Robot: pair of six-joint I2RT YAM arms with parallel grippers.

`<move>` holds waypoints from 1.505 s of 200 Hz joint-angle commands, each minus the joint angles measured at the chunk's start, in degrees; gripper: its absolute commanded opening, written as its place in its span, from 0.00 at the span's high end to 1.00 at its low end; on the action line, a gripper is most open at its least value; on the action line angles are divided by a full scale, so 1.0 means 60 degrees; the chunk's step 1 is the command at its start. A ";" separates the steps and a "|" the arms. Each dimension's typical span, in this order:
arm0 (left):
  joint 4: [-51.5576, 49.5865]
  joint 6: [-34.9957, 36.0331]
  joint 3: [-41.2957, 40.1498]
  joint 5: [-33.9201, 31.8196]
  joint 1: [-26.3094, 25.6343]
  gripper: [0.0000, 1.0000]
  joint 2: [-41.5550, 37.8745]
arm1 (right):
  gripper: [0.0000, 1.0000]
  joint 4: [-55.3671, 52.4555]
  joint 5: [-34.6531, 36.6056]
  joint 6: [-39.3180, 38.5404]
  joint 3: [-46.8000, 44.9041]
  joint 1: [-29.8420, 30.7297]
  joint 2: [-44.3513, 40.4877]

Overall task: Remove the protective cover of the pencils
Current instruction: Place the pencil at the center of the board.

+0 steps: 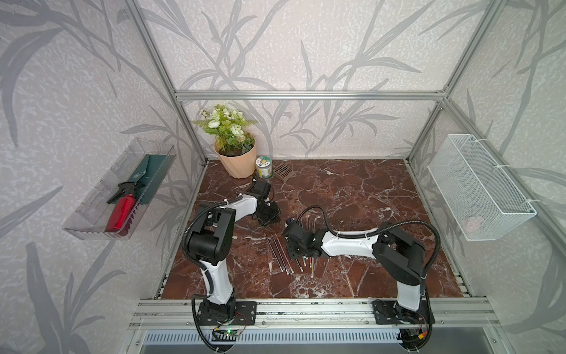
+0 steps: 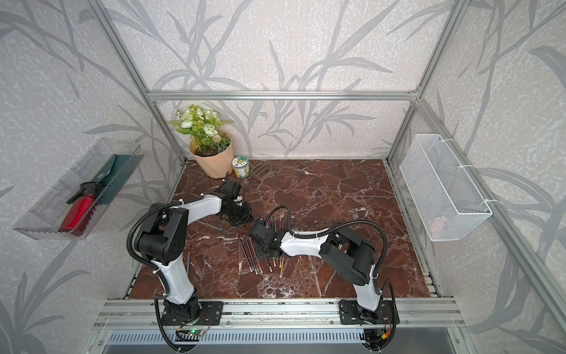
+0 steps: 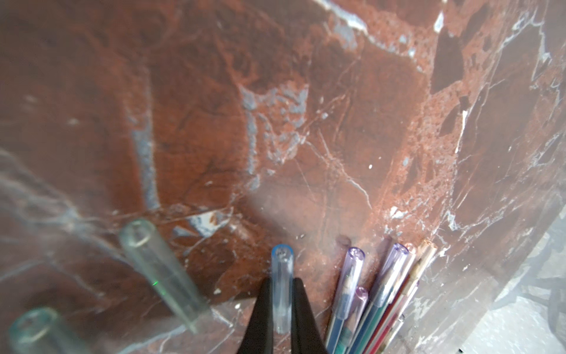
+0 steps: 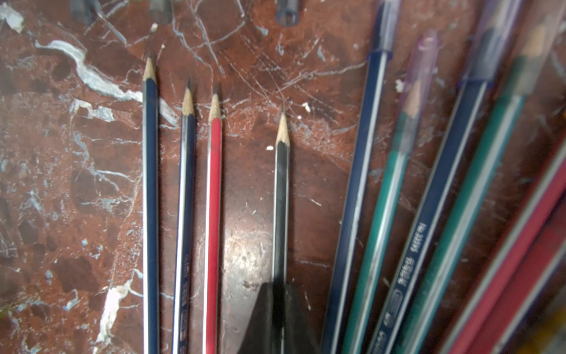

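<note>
Plastic cap (image 3: 282, 260) sat pinched in left tool (image 3: 282, 281); right tool (image 4: 280, 288) clamped black pencil (image 4: 281, 190). We judged it light, stiff, slippery; grip mid-shaft.

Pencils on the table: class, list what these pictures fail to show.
Both top views: the right arm covers several pencils; caps too small to see.
Right wrist view: the frame edge cuts off the black pencil in the right hand; capped pencils are blurred.
Left wrist view: near the cap in the left hand, loose caps are blurred.
</note>
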 commanded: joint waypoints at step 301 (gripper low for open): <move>-0.0674 0.0258 -0.0026 -0.1310 0.0194 0.89 -0.0399 | 0.71 -0.0936 0.1782 0.0013 -0.0167 0.0118 -0.1713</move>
